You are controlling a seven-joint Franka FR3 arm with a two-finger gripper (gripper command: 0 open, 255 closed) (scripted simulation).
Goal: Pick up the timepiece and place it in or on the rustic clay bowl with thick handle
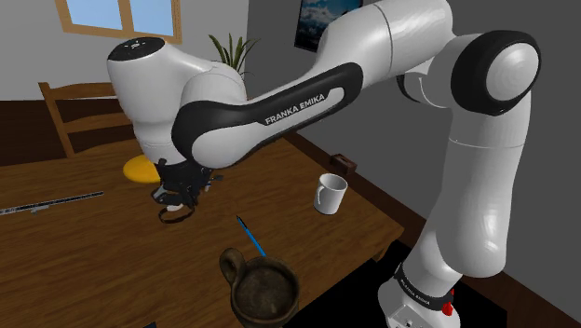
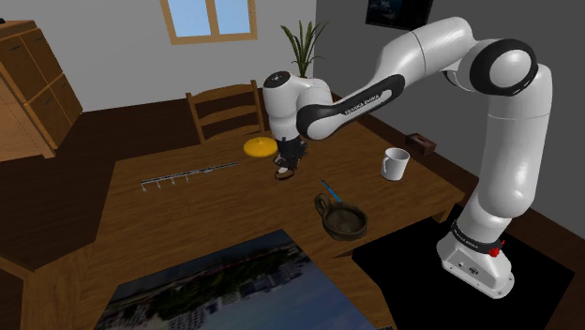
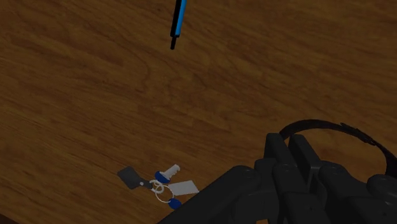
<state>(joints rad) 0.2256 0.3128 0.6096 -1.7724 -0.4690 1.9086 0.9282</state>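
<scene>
- One black gripper (image 1: 177, 199) hangs over the brown table (image 1: 84, 270), and its two fingers are squeezed together on the watch (image 1: 174, 214)
- The watch is dark, and its strap makes a loop that sticks out past the fingers; it looks lifted a little off the table
- Toward the shoulder view's lower right, nearer the stand, sits the dark clay bowl (image 1: 268, 293) with its thick handle (image 1: 230, 264)
- The handle points back toward the gripper, so the open part of the bowl lies on the far side of the handle
- A blue pen (image 1: 250, 237) lies on the table between the gripper and the bowl
- The next move likely means carrying the watch over the pen and past the handle, then letting go above the middle of the bowl
- A white mug (image 1: 329, 193) stands well off to the side, out of the way
</scene>
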